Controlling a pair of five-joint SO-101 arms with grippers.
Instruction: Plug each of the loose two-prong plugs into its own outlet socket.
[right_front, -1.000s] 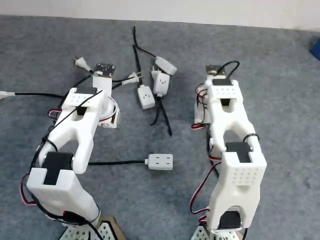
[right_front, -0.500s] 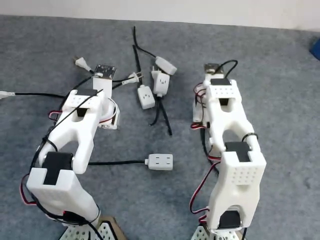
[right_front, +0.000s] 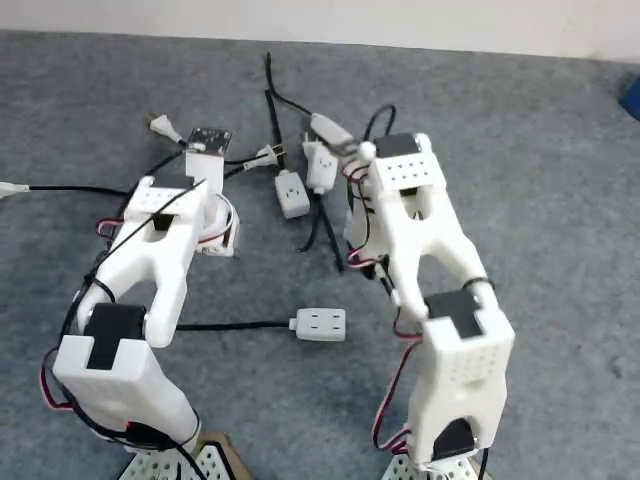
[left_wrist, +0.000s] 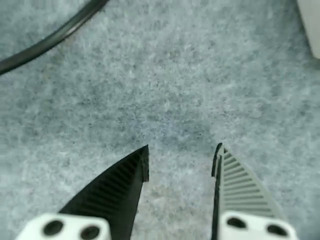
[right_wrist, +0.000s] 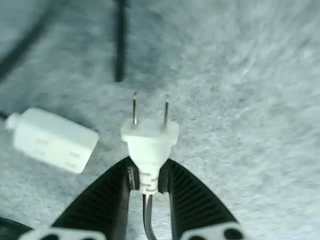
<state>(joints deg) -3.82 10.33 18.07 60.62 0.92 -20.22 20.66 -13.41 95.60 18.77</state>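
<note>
Right gripper (right_wrist: 148, 175) is clamping the white two-prong plug (right_wrist: 149, 137) by its ribbed neck, prongs pointing away, near an outlet socket (right_wrist: 52, 140) lying on the carpet (right_wrist: 250, 100); next, I judge, is aligning prongs with that socket's slots

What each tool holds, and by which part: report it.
The right tool clamps a white two-prong plug by the ribbed neck behind its body, prongs pointing away. The left tool is open over carpet, holding nothing.
</note>
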